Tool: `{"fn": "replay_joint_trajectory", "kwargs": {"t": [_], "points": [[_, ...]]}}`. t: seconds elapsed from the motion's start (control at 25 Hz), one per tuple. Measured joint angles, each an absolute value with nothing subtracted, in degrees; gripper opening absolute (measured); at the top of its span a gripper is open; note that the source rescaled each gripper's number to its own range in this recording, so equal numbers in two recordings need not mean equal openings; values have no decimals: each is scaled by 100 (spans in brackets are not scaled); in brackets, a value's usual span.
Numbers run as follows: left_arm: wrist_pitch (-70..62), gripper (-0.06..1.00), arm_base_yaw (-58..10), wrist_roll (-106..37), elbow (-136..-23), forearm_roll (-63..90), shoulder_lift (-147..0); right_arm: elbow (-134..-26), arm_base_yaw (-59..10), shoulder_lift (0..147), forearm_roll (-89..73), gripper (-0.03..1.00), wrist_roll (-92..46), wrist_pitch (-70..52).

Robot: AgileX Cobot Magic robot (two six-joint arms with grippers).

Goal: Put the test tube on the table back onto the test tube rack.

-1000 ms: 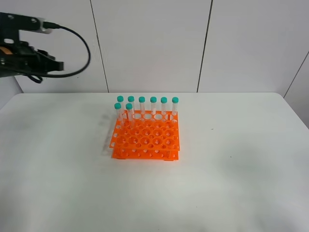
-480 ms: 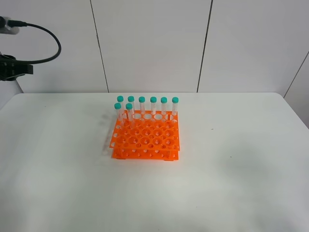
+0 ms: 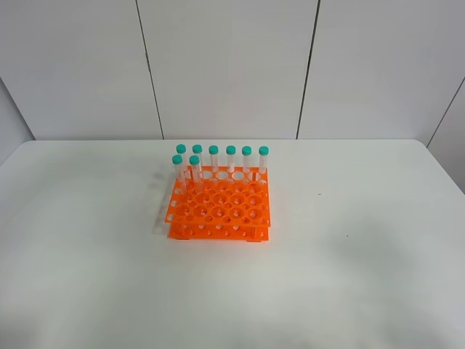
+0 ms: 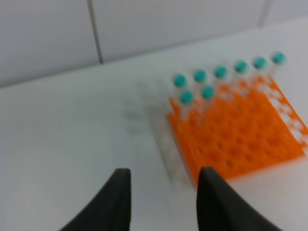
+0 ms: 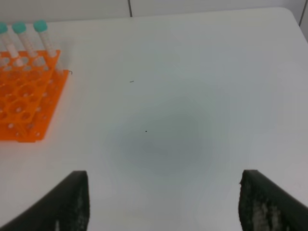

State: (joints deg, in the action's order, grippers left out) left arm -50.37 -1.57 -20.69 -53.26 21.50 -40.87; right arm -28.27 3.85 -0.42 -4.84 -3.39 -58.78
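The orange test tube rack stands on the white table, a little left of the middle. Several teal-capped tubes stand upright along its back rows. I see no test tube lying on the table in any view. My left gripper hovers above the table to the left of the rack, its fingers apart with nothing between them; this view is blurred. Over bare table right of the rack, my right gripper stands wide open and holds nothing. Neither arm shows in the exterior high view.
White wall panels rise behind the table's back edge. Two tiny dark specks mark the tabletop right of the rack.
The left arm, seen at the upper left of the exterior high view a second ago, has drawn off to the left and out of that view. Rack and tubes have not moved.
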Motion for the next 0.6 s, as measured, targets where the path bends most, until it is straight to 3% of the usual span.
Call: {"fn": "replay_joint_trajectory", "kwargs": {"t": [0.32,0.6], "points": [[-5528,17,-157,-563,-3811,716,-997,-2827,385,-42,-484,73,-339,-5878],[-6136,17,-157,-238,-3348,684,17,-2827,385,-42,-484,73,-339,-5878]]}}
